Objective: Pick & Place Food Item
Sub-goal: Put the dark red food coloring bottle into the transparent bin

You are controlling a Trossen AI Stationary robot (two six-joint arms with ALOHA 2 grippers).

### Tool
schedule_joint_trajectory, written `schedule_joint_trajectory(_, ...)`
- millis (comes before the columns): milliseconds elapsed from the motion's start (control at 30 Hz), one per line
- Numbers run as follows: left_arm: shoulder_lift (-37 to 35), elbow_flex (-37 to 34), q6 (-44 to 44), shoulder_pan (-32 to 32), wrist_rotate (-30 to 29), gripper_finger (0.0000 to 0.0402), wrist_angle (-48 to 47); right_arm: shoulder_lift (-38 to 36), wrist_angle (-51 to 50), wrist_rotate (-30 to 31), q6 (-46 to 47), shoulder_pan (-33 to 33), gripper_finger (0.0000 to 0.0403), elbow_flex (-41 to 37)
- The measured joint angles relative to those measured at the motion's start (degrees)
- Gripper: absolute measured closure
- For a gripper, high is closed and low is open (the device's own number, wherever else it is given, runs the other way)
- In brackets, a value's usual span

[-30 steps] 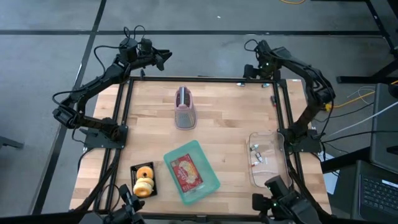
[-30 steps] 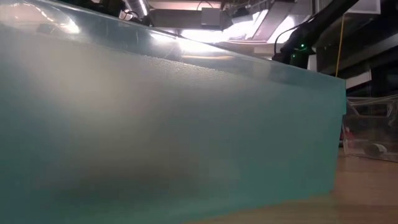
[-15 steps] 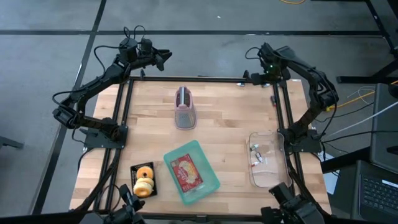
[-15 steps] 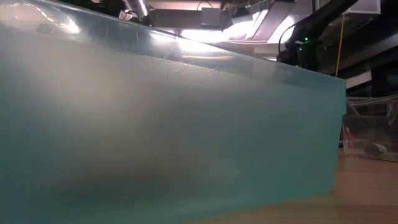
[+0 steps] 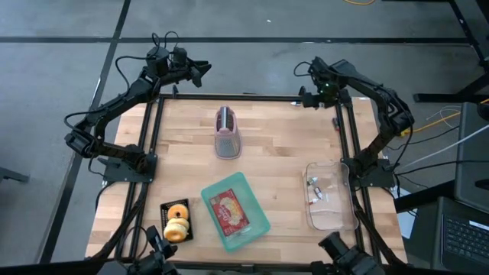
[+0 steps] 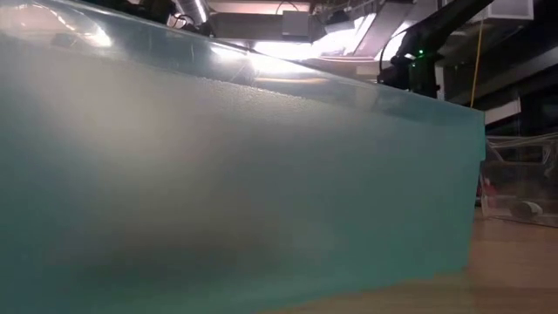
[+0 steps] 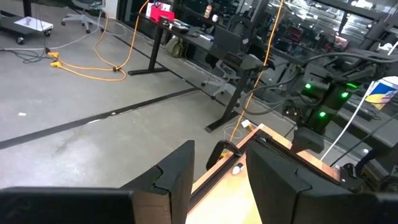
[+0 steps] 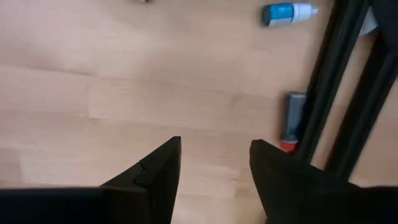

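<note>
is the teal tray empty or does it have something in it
Not empty: the high view shows a red food packet lying flat inside the teal tray.

The table (image 5: 275, 172) is pale butcher-block wood, smooth and matt, its grain plain directly under the right gripper (image 8: 214, 163), whose fingers (image 8: 155, 171) look like matt black plastic. Just beyond that claw, a black metal frame rail (image 8: 339, 74) has a dull finish, with a small blue-and-white plastic bottle (image 8: 287, 12) lying nearby. Well away from both claws, the teal bin (image 5: 235, 211) is frosted, translucent plastic with a finely pebbled wall, holding a glossy red wrapped packet (image 5: 228, 210). The clear container (image 5: 333, 197) is shiny transparent plastic. The doughnuts (image 5: 177, 220) sit in a black plastic tray (image 5: 165, 208).
</note>
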Motion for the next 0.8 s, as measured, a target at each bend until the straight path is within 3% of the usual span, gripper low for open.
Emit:
schedule_joint_trajectory(267,0.0,0.0,0.13,0.0,-0.02,0.0261,-0.02,0.0,-0.69,-1.67,5.53,8.69,0.0213,0.0)
schedule_joint_trajectory(400,0.0,0.0,0.13,-0.02,0.01,0.0261,-0.03,-0.09,-2.58,3.48,9.49,12.43,0.0213,-1.77)
schedule_joint_trajectory(567,0.0,0.0,0.15,0.0,0.11,0.0261,-0.04,-3.98,-3.48,3.83,14.53,10.83,0.0213,-11.72)
schedule_joint_trajectory(800,0.0,0.0,0.15,0.07,0.15,0.0261,-0.07,-17.64,-3.57,4.42,23.22,6.54,0.0213,-23.78)
